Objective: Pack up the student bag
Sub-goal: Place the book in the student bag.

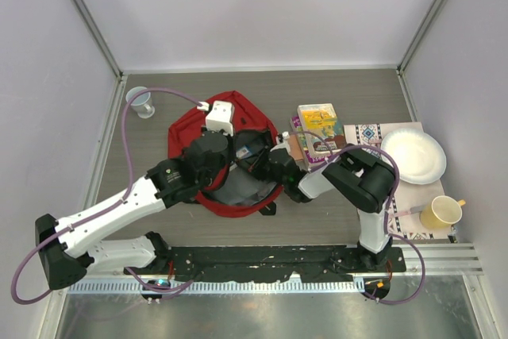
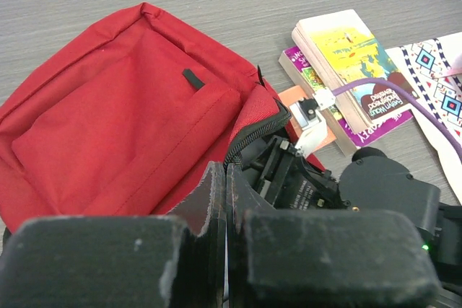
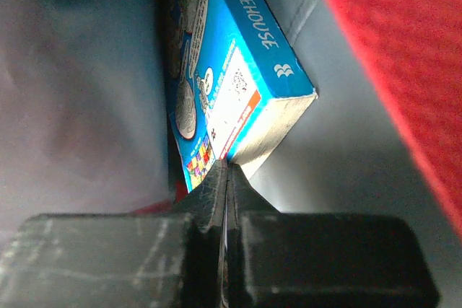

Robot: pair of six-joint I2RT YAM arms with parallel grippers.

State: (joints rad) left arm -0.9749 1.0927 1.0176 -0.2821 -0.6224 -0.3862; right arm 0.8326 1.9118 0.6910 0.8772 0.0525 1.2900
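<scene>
While the bag (image 1: 252, 109) lies on the surface (image 1: 333, 93) between the arms, the right fingers (image 3: 216, 185) are seen shut and empty inside it, a book (image 3: 224, 70) just ahead with its long axis running away, and the left fingers (image 2: 213, 192) are shut beside its zip (image 2: 253, 131).

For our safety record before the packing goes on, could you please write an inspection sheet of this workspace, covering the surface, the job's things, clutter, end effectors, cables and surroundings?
Surface: grey wood-grain table.
Job's things: red student bag open mid-table; blue book inside it against grey lining; stack of books just right of the bag.
Clutter: patterned mat with paper plate and yellow cup; clear cup far left.
End effectors: left end effector shut at the bag's zipper edge; right end effector shut inside the bag, tips by the blue book.
Cables: purple cable looping off each arm.
Surroundings: white walls; metal rail at the near edge.
</scene>
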